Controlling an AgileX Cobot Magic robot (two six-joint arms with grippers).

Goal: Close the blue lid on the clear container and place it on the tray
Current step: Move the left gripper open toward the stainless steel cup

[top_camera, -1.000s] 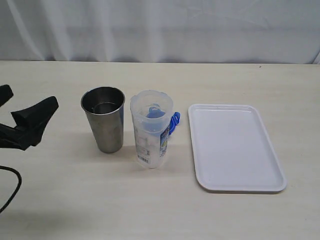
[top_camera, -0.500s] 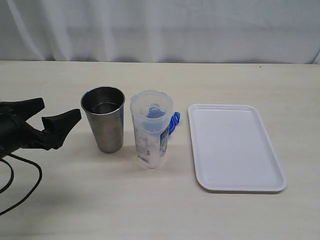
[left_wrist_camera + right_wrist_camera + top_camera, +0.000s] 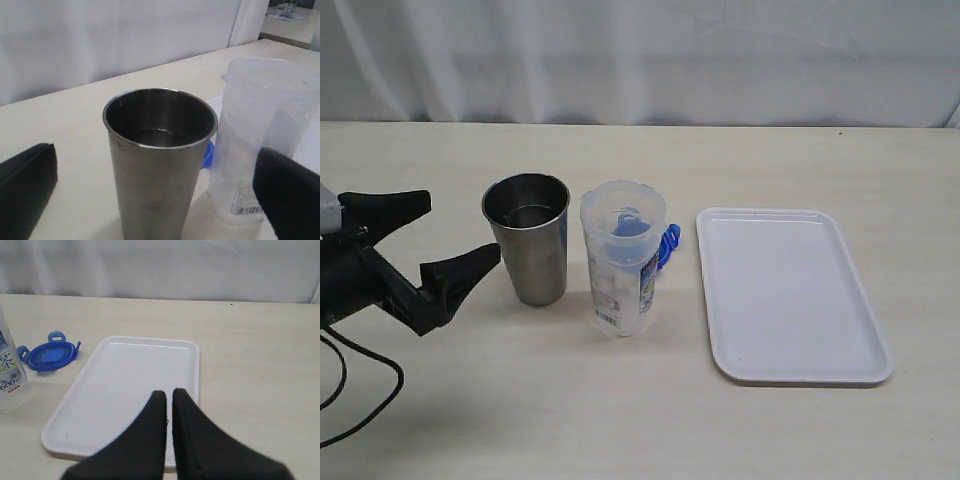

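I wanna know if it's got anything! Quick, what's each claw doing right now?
Left gripper: open, holding nothing, beside the cup.
Right gripper: shut, holding nothing.

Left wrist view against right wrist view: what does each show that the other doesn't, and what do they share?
Only the left wrist view: the steel tumbler, ahead of the open left gripper's fingers. Only the right wrist view: the shut right gripper, most of the tray, and the blue lid seen whole, lying beside the clear container. Both: the container and the table; the left view catches just a blue sliver, probably the lid.
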